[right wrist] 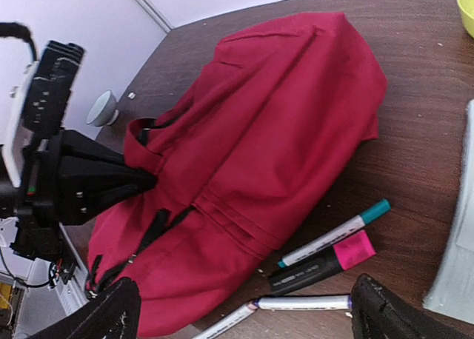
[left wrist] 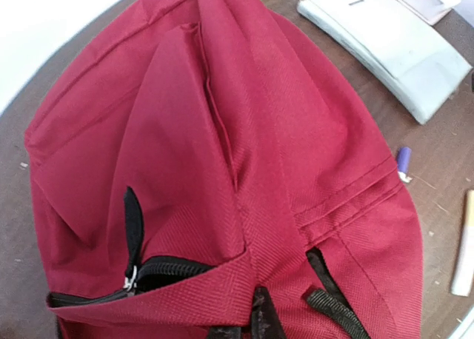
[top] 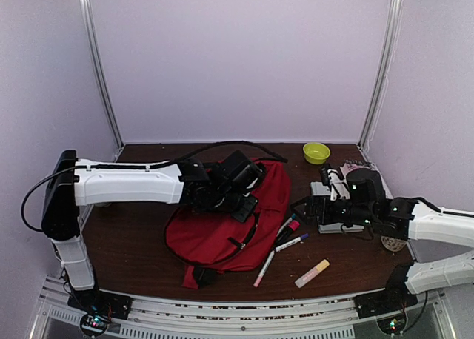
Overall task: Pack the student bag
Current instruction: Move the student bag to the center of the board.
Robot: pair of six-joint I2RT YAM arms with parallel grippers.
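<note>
Packing barely started: student bag [top: 222, 232] slumped mid-table [top: 133, 250], zipper [left wrist: 159, 269] only partly undone. Left gripper [right wrist: 144, 182] pinched together on fabric beside that gap; right gripper [right wrist: 248, 313] spread wide, empty, above markers [right wrist: 326, 239]. Markers, highlighter [top: 312, 273] and notebook [left wrist: 392, 47] all outside, none yet in.
</note>
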